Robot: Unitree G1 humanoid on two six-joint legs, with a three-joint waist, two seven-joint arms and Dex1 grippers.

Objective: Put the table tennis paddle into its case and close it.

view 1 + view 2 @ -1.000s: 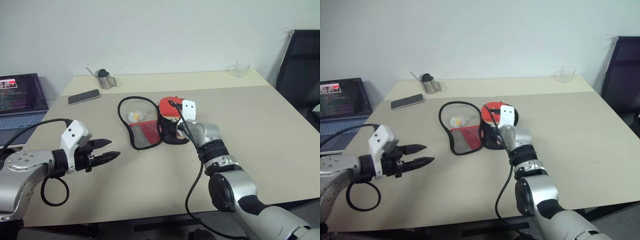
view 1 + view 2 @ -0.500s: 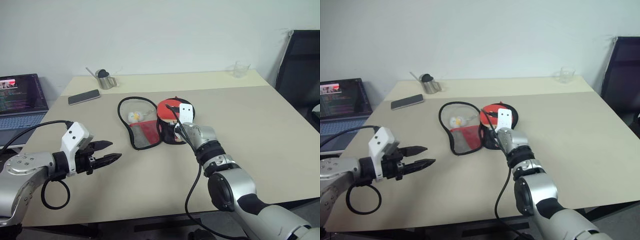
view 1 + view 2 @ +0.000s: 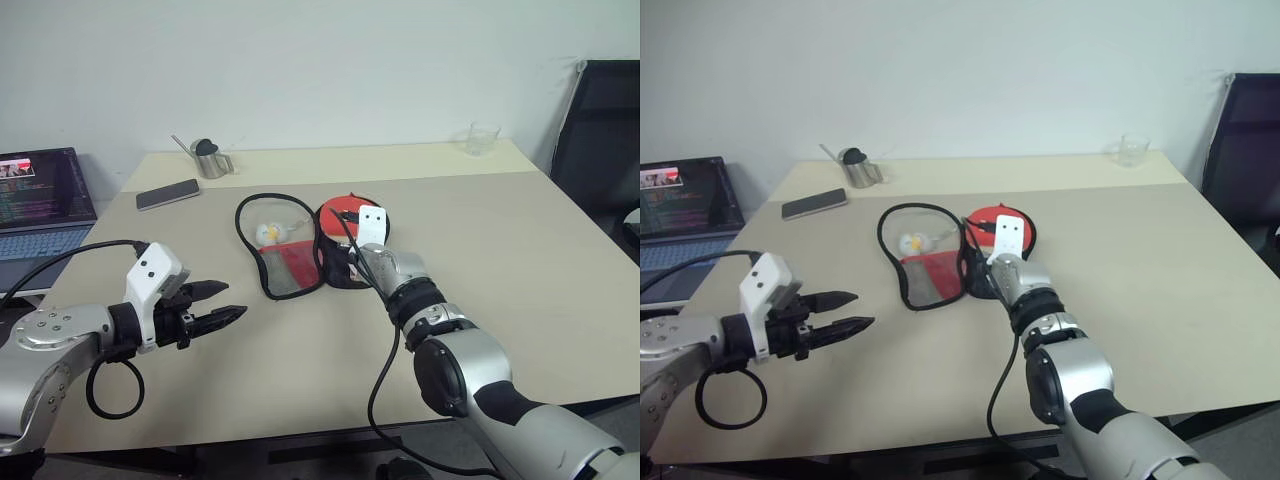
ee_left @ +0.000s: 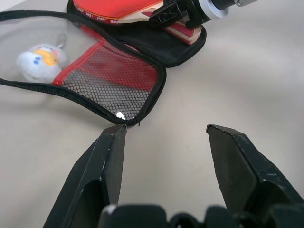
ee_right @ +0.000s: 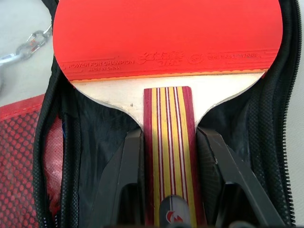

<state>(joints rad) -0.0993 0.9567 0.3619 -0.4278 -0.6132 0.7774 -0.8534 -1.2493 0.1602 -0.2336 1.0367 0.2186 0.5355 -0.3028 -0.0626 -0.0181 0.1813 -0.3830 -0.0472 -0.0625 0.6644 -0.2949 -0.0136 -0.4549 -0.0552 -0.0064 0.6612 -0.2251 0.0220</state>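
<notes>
The case (image 3: 291, 268) lies unzipped and spread open on the table, its red mesh flap to the left and its black half (image 5: 95, 142) to the right. A white fluffy charm (image 3: 268, 234) rests inside the open zip loop. The table tennis paddle (image 5: 166, 33) lies red face up over the black half, between its zip edges. My right gripper (image 5: 168, 140) is shut on the paddle's striped wooden handle. Nearer the table's front left, my left gripper (image 3: 228, 315) hangs open above the table, short of the mesh flap (image 4: 114, 80), with nothing between its fingers.
A phone (image 3: 168, 193) and a small metal jug (image 3: 211, 158) sit at the back left. A clear glass (image 3: 483, 137) stands at the back right. A laptop (image 3: 40, 205) is off the table's left side and a black chair (image 3: 600, 130) off its right.
My right wrist has tipped slightly while still holding the paddle in the case. The left gripper has stayed put and open.
</notes>
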